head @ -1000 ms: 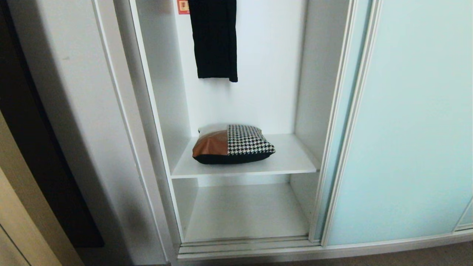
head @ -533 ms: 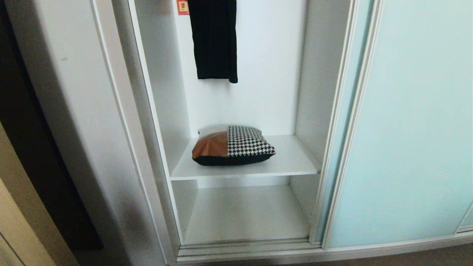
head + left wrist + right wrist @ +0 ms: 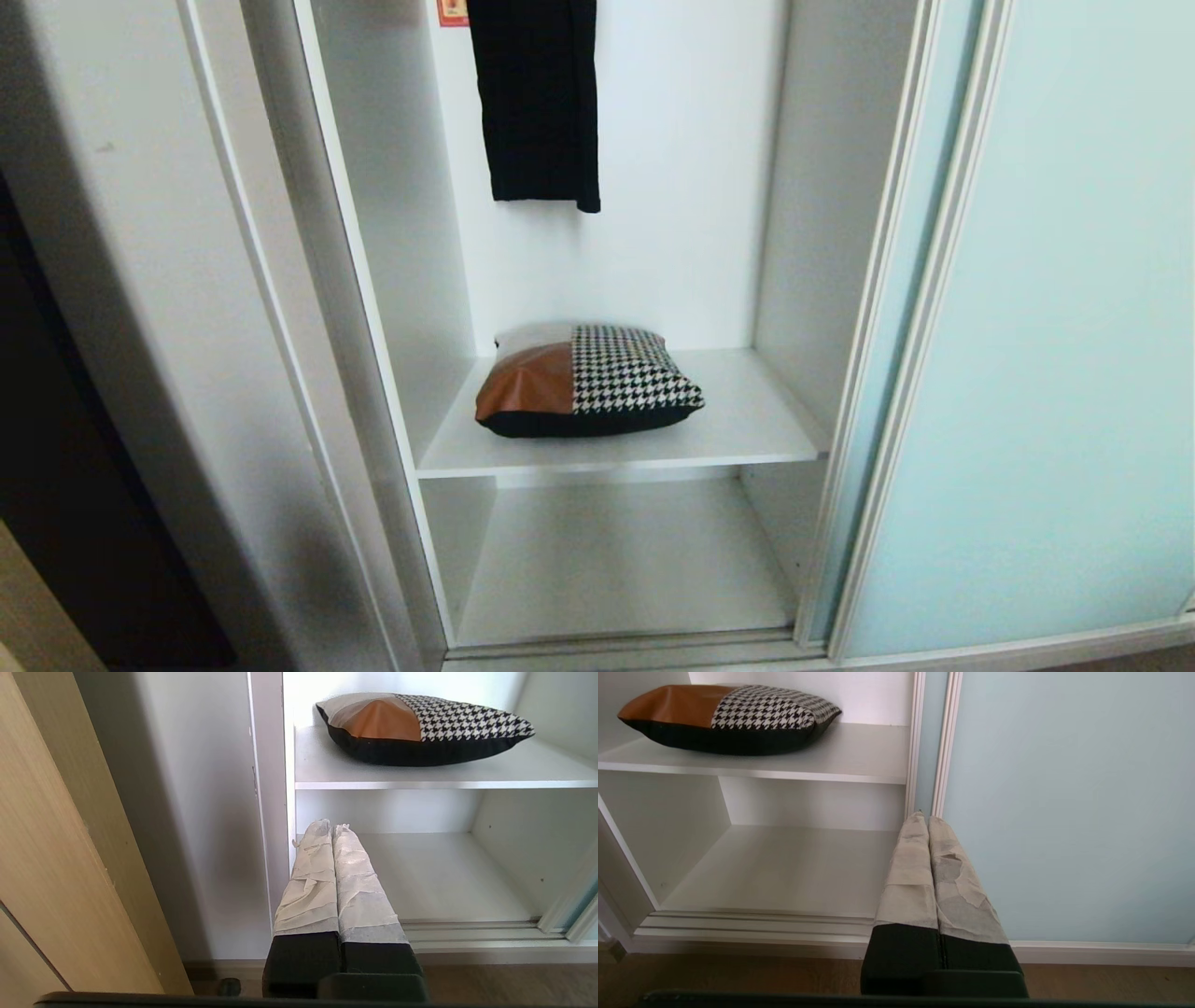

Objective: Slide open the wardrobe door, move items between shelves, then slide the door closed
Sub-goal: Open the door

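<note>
Cushion (image 3: 588, 383), soft and square with a houndstooth front, a tan-orange patch and a black underside, was seen lying flat on the upper white shelf (image 3: 747, 429), patch toward the open side; no long axis could be made out. Left gripper (image 3: 332, 826) and right gripper (image 3: 923, 817) were held low outside, fingers pressed together. Jaws would best be opened before the soft edge is approached level, with the frosted aqua sliding door (image 3: 1074, 327) left slid aside.

Viewpoint nearer the open wardrobe (image 3: 373, 280).

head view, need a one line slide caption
Sliding wardrobe door open, houndstooth cushion lying on upper shelf, black garment hanging above.
</note>
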Tool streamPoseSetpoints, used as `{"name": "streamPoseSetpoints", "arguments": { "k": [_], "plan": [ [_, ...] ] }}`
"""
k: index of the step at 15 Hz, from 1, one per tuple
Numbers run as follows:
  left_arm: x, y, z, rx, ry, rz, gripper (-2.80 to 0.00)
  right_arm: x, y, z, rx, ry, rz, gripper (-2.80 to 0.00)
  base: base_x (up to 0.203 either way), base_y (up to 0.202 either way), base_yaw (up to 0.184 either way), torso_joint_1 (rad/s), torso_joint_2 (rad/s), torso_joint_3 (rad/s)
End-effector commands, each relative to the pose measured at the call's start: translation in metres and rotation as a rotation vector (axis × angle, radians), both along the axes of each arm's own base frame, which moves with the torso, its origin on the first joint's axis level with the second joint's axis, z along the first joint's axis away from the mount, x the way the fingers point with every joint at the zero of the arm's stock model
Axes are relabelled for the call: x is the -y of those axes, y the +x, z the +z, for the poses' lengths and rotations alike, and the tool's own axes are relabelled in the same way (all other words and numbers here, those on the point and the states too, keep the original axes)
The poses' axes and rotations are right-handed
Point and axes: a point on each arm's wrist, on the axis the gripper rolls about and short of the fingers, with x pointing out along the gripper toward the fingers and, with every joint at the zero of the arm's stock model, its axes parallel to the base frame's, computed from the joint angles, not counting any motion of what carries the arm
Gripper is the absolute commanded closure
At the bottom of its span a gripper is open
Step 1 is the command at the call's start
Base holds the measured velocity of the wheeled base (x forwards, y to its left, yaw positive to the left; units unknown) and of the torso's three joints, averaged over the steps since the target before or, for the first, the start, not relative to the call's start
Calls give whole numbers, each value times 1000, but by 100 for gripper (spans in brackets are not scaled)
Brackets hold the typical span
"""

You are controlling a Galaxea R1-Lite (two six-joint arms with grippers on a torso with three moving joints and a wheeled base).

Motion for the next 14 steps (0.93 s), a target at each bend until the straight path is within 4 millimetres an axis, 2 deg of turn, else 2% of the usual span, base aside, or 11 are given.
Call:
{"name": "streamPoseSetpoints", "arguments": {
  "k": [1, 14],
  "plan": [
    [0, 0, 0, 0, 0, 0, 0, 0, 0, 0, 0, -1, 1, 0, 0, 0, 0, 0, 0, 0],
    [0, 0, 0, 0, 0, 0, 0, 0, 0, 0, 0, 1, 1, 0, 0, 0, 0, 0, 0, 0]
  ]
}}
